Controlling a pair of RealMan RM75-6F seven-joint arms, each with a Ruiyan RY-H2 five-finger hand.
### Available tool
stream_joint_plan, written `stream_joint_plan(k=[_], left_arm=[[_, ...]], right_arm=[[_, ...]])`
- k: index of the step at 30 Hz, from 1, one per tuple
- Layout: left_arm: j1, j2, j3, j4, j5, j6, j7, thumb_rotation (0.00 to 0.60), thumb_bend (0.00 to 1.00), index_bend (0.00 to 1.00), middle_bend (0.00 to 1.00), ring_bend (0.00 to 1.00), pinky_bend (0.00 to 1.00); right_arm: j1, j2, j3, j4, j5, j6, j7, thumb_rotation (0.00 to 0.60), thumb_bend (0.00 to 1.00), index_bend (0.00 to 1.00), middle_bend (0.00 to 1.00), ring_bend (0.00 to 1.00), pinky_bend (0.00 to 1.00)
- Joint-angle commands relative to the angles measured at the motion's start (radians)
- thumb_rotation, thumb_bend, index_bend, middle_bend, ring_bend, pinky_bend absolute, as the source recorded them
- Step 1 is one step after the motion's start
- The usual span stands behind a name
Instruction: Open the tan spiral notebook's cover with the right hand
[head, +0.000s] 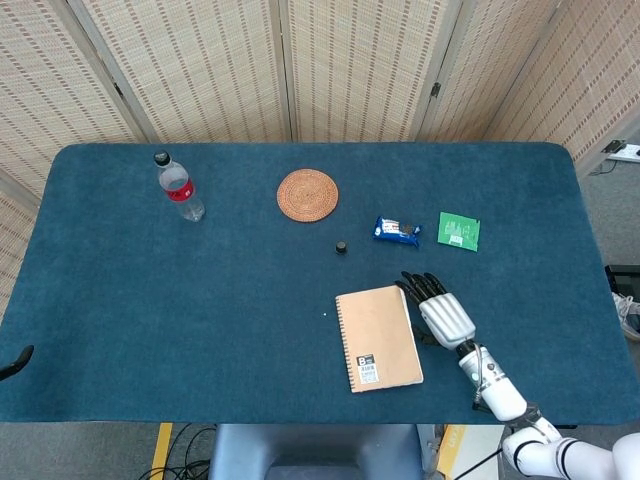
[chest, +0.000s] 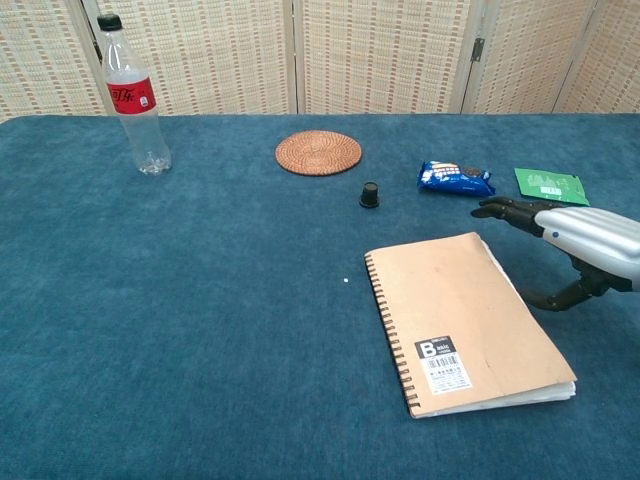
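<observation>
Right hand (head: 443, 315) (chest: 585, 240) low at near right, palm down, fingers (chest: 505, 211) extended toward far left, thumb (chest: 562, 298) curled beneath, holding nothing. Forearm runs back to near right.

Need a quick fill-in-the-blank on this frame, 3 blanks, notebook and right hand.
The tan spiral notebook lies flat with its cover ____.
Its spiral binding runs along the edge ____ from the right hand.
The small black cap stands between the woven coaster and the ____.

Missing words: closed; farthest; notebook
</observation>
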Motion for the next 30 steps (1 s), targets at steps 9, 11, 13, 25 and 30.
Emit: stream_joint_plan(k=[9,11,13,25,30], left_arm=[[0.013,-0.002,-0.020,-0.002,-0.019,0.028,-0.016,0.600,0.25,0.13,0.03,0.04,0.18],[0.018,-0.001,-0.025,-0.004,-0.023,0.041,-0.020,0.600,0.25,0.13,0.03,0.04,0.18],[0.024,0.000,-0.029,-0.007,-0.024,0.051,-0.028,0.600,0.25,0.13,0.03,0.04,0.18],[0.048,0.002,-0.069,-0.008,-0.070,0.089,-0.077,0.600,0.25,0.13,0.03,0.04,0.18],[0.060,0.005,-0.081,-0.006,-0.080,0.102,-0.107,0.600,0.25,0.13,0.03,0.04,0.18]], right_arm=[[0.037,-0.049,0.020,0.001,-0.060,0.081,0.062,0.600,0.41,0.00,0.00,0.00,0.00],[0.052,-0.052,0.026,-0.013,-0.071,0.087,0.057,0.600,0.41,0.00,0.00,0.00,0.00],[0.065,-0.053,0.035,-0.030,-0.078,0.094,0.050,0.600,0.41,0.00,0.00,0.00,0.00],[0.187,-0.064,0.120,-0.201,-0.090,0.054,-0.076,0.600,0.41,0.00,0.00,0.00,0.00],[0.254,-0.107,0.160,-0.228,-0.054,-0.016,-0.117,0.600,0.40,0.00,0.00,0.00,0.00]])
